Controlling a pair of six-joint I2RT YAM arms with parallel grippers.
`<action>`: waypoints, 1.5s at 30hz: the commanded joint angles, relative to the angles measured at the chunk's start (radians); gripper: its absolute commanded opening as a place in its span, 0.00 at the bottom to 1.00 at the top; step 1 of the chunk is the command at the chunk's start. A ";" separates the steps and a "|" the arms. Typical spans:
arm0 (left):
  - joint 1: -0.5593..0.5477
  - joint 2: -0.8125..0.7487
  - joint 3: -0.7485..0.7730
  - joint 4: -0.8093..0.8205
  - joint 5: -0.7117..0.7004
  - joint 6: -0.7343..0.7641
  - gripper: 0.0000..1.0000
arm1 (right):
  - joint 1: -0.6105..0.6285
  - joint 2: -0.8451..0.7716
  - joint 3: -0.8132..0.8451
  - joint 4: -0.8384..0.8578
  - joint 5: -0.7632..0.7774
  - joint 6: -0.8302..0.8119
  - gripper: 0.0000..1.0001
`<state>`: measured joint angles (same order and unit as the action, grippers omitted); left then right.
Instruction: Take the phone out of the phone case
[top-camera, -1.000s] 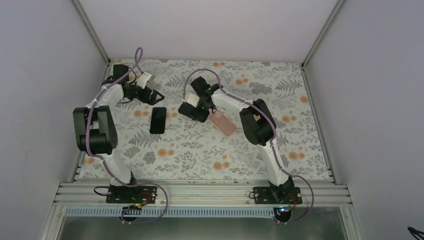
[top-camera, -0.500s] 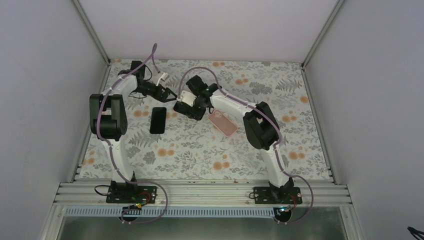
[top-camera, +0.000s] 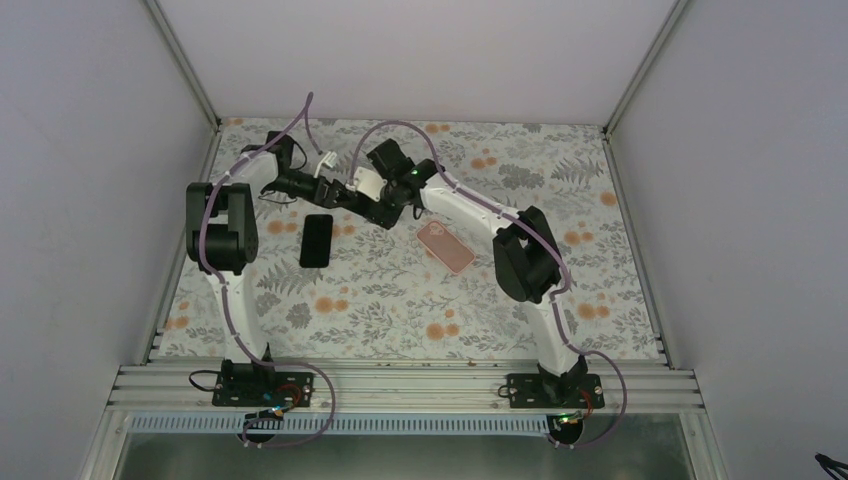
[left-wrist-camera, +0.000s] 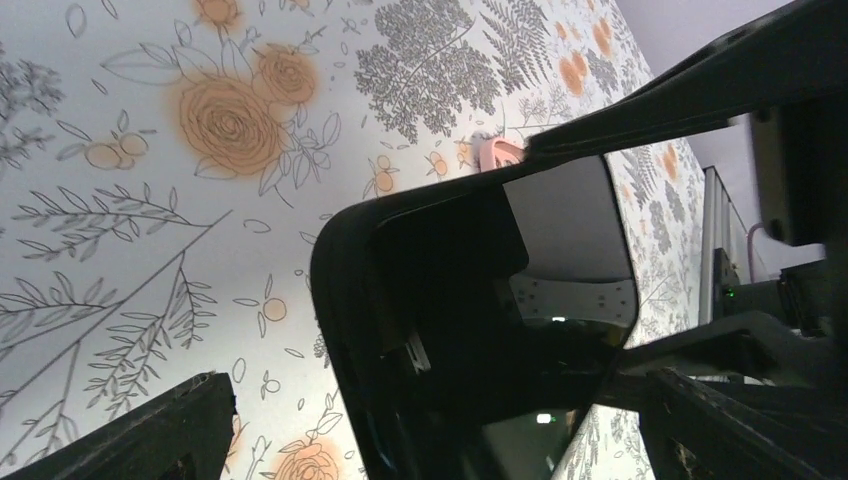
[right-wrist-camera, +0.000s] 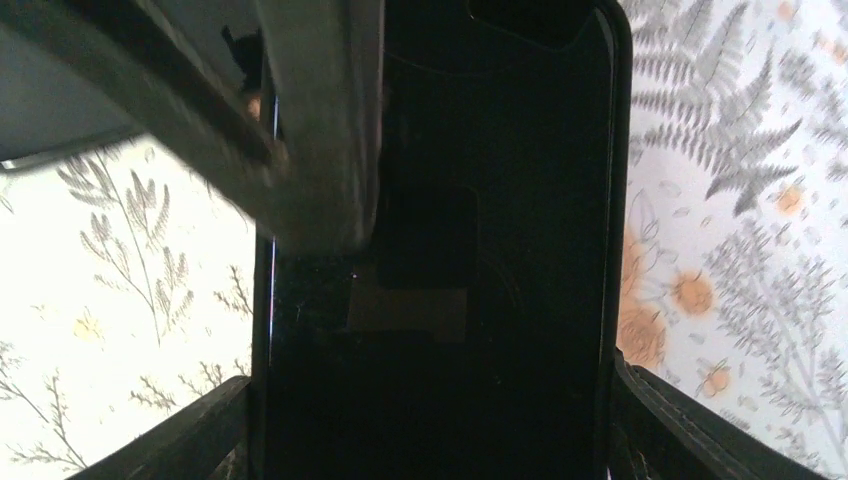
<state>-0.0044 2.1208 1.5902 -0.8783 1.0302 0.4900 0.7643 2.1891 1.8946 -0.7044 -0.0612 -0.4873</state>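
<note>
A black phone (right-wrist-camera: 440, 250) with a dark phone case rim (left-wrist-camera: 345, 330) around it fills both wrist views. My right gripper (right-wrist-camera: 435, 430) is shut on its long sides, one finger on each edge, and holds it above the mat (top-camera: 378, 205). My left gripper (left-wrist-camera: 430, 440) is open, and the end of the phone lies between its spread fingers. One left finger (right-wrist-camera: 310, 130) crosses over the screen in the right wrist view. In the top view the left gripper (top-camera: 342, 192) meets the right one at mid-back.
A pink phone case (top-camera: 446, 247) lies flat on the floral mat, right of the grippers. A flat black slab (top-camera: 317, 240), phone or case, lies just below the left gripper. White walls and metal rails (top-camera: 400, 385) ring the mat.
My left arm has swung right until its open fingers straddle the held phone. My right gripper has carried the phone up and left, away from the pink case. The black slab has not moved.
</note>
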 joint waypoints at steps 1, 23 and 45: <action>-0.005 0.024 0.031 -0.039 0.076 0.032 1.00 | 0.022 -0.032 0.092 0.037 0.005 -0.005 0.64; -0.008 0.109 0.146 -0.372 0.242 0.308 0.39 | 0.045 0.003 0.130 0.021 -0.001 -0.010 0.64; -0.046 0.015 0.208 -0.401 0.119 0.377 0.16 | 0.024 -0.078 0.105 -0.081 -0.151 -0.054 1.00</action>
<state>-0.0353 2.2436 1.7763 -1.3422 1.1824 0.8505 0.8150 2.1895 1.9701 -0.7372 -0.0864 -0.5217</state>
